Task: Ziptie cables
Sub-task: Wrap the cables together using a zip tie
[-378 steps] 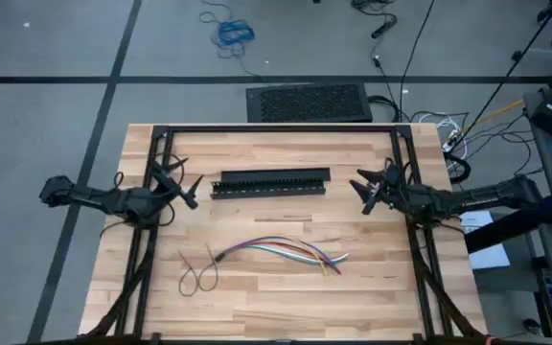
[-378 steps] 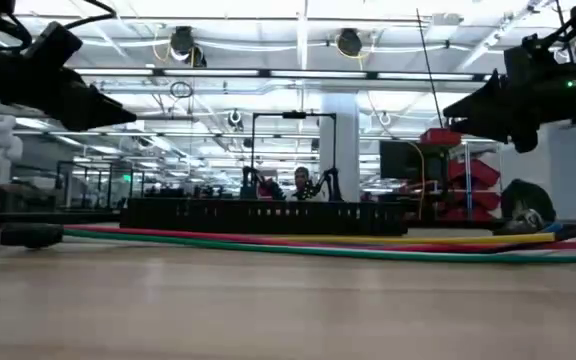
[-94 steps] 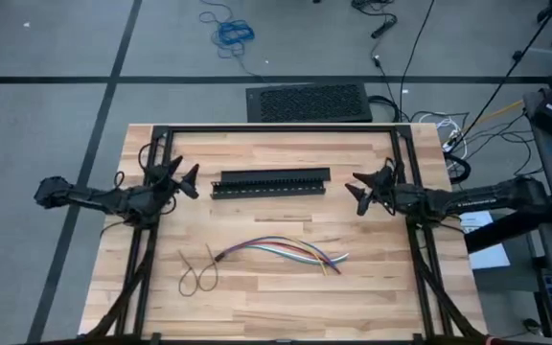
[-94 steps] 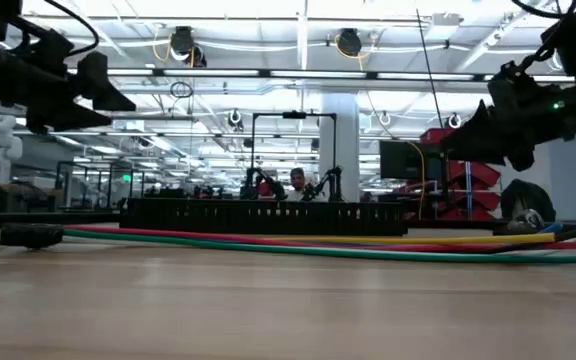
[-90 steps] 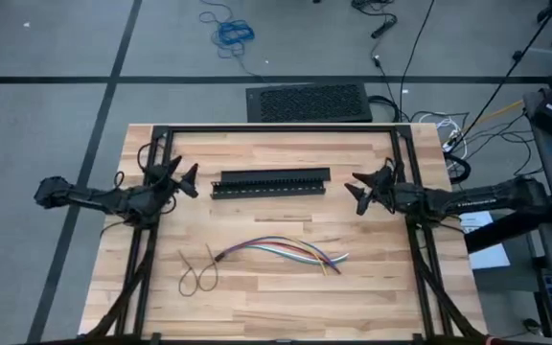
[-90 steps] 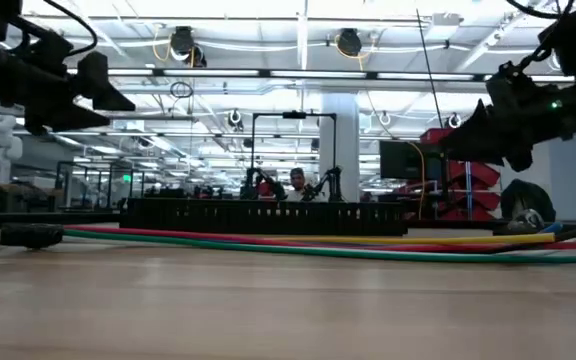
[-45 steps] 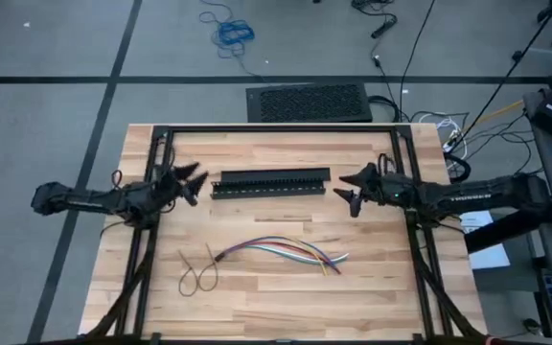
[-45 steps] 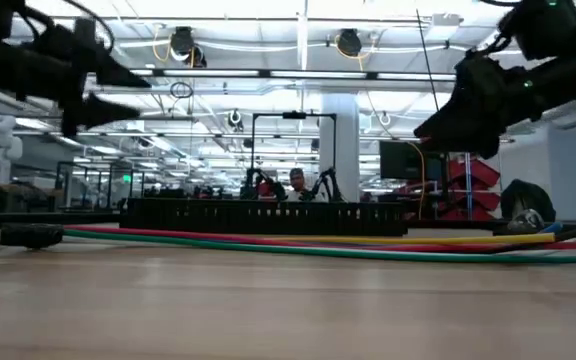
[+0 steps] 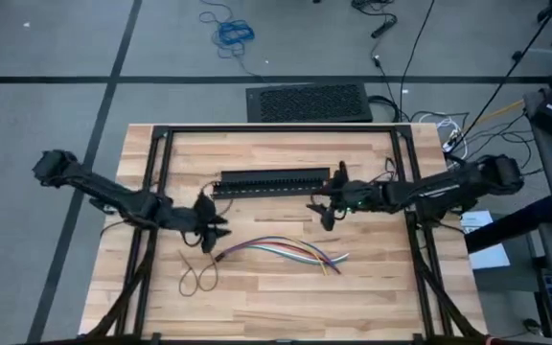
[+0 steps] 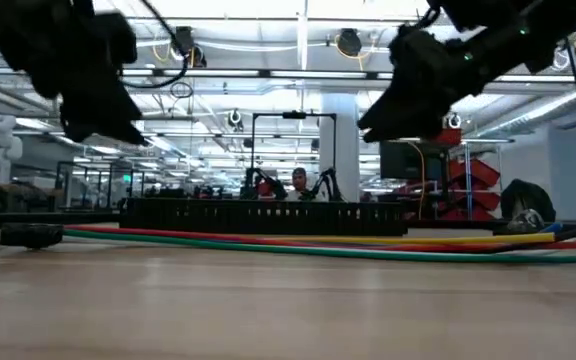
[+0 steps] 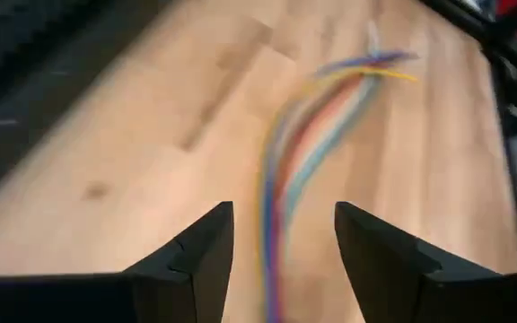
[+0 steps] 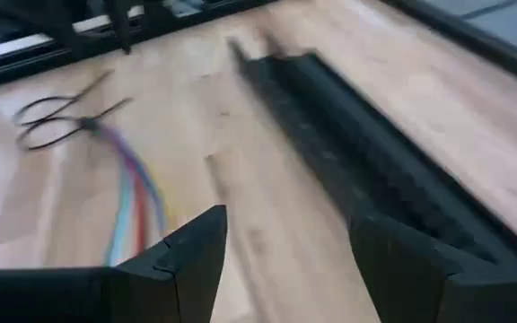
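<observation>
Bench [image 9: 372, 297]: cables [image 9: 281, 252] loose, untied. L tool [image 9: 211, 225] spread apart above their end; R tool [image 9: 326, 203] apart nr slotted bar [image 9: 271, 181].

The slotted bar [image 9: 271, 182] lies toward the table's [image 9: 372, 297] far edge, the cables [image 9: 281, 251] nearer the front. The zip tie [image 9: 197, 275] sits just left of them, seemingly touching. Left gripper [image 9: 213, 228] hangs over the cables' left end, right gripper [image 9: 324, 203] beside the bar's right end.

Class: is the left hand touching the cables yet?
Apart. The left wrist view shows the open left hand above the cables; bare tabletop shows between fingers and wires.
</observation>
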